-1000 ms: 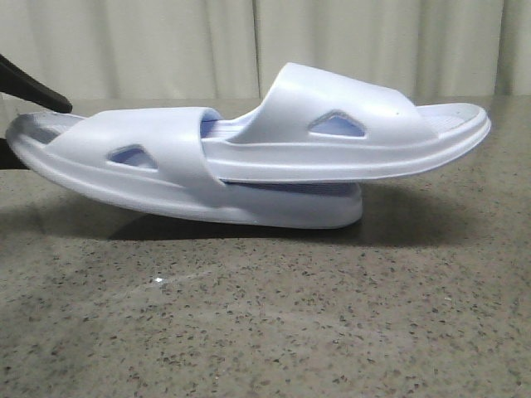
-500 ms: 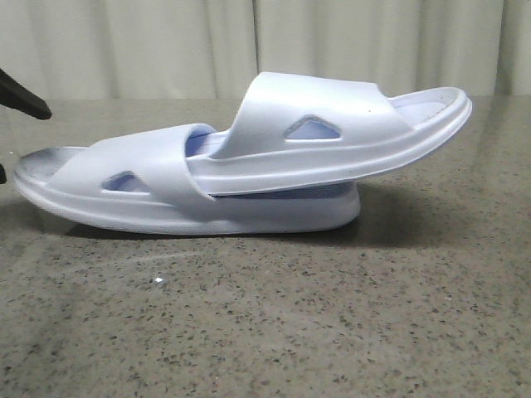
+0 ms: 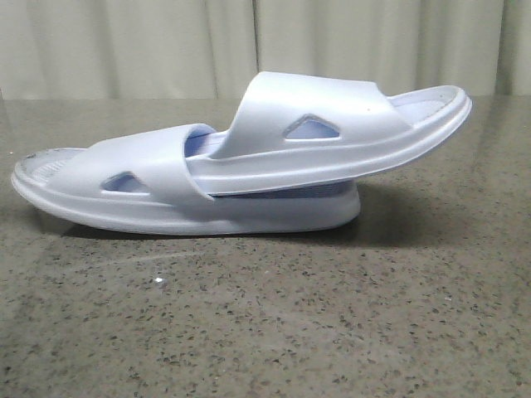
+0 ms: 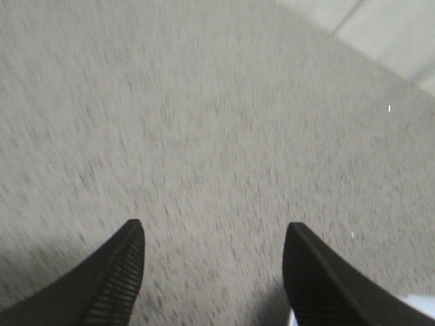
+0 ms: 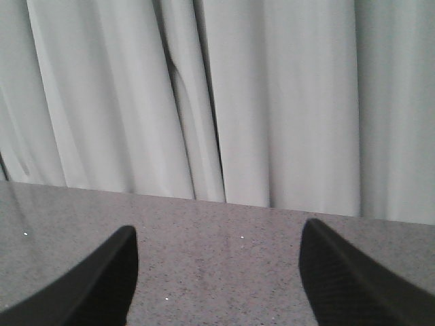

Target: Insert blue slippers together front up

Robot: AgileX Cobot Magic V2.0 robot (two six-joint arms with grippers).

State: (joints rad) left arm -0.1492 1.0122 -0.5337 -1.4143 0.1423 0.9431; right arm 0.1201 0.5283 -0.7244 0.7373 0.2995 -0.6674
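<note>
front view: the blue slippers (image 3: 241,170) lie on the speckled table (image 3: 265,315), nested, the upper one's end pushed under the strap of the lower one (image 3: 124,186) and its other end tilted up to the right. neither arm shows here. left wrist view: the left gripper (image 4: 212,272) hangs over bare table, jaws spread, nothing between them. right wrist view: the right gripper (image 5: 217,275) faces the curtain (image 5: 217,95), jaws released and empty.

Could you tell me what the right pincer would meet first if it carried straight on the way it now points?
The right pincer, open and empty, points low across the bare table toward the pale curtain. Nothing stands between, so probably the curtain first, though depth is hard to judge.
</note>
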